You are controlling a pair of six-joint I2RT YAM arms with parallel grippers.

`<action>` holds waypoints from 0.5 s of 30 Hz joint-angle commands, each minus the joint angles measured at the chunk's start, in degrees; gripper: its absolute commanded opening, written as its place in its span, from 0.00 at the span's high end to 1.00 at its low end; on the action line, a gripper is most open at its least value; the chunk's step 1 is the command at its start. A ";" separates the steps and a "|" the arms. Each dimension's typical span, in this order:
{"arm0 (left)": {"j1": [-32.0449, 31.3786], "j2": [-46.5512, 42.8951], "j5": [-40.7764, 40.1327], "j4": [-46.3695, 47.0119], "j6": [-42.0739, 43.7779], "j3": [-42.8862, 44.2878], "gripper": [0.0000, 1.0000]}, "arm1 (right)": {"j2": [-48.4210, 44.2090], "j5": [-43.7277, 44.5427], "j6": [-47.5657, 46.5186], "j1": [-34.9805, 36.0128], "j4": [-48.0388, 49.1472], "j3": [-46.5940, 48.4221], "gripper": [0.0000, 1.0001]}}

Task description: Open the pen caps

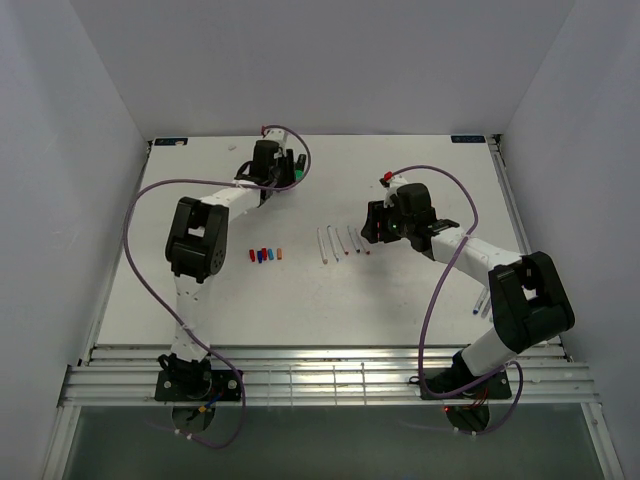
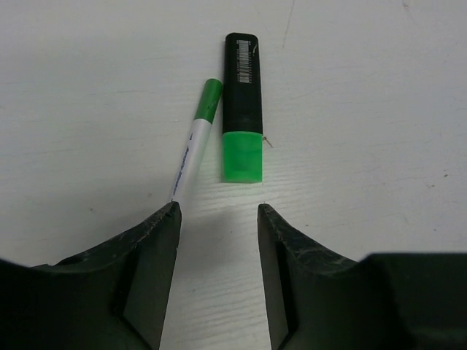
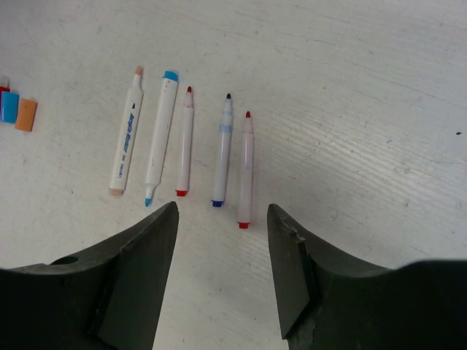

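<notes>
My left claw (image 2: 219, 211) hangs spread and empty over the far part of the bench (image 1: 400, 300), left of middle. The black marker (image 2: 242, 73) lies straight ahead of it, long axis running directly away from the fingers, with its green cap (image 2: 242, 154) at the near end, just short of the fingertips. A thin white pen (image 2: 188, 157) lies slanted just beside the marker on its left, green end pointing away. The left arm is clearly the nearer one. My right claw (image 3: 222, 211), also spread and holding nothing, sits over the row of bare pens (image 3: 186, 142) mid-bench, with the loose caps (image 1: 265, 255) to their left. The far edge is near behind the marker; elsewhere I judge there's room.
</notes>
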 commanded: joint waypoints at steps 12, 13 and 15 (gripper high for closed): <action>3.91 -8.27 2.27 5.82 6.10 -6.94 0.44 | -2.44 -1.50 -0.34 0.16 2.16 -0.81 0.42; 3.91 -7.57 2.89 5.74 6.10 -6.76 0.44 | -2.53 -1.50 -0.43 0.16 2.16 -0.90 0.42; 3.91 -6.95 2.90 5.73 6.36 -6.59 0.46 | -2.62 -1.50 -0.52 0.16 2.24 -0.90 0.42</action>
